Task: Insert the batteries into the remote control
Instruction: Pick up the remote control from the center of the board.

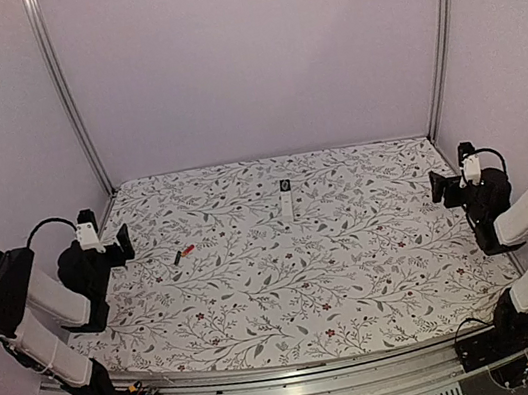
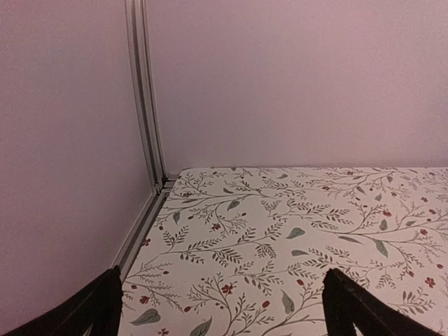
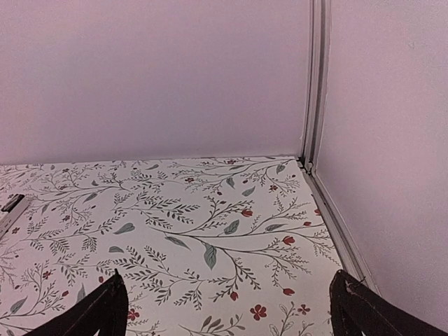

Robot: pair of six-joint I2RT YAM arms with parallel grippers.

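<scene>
Two claws gape empty: left claw (image 1: pixel 122 244) at mid-left, right claw (image 1: pixel 439 186) at mid-right.
One remote (image 1: pixel 289 198) lies upper centre; the batteries (image 1: pixel 183 256), too small to count, lie left of centre, nearer the left claw.

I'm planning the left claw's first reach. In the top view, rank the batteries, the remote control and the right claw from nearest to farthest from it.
1. Batteries, just right of the left claw.
2. Remote control, mid-table, farther back.
3. Right claw, at the opposite edge.
</scene>
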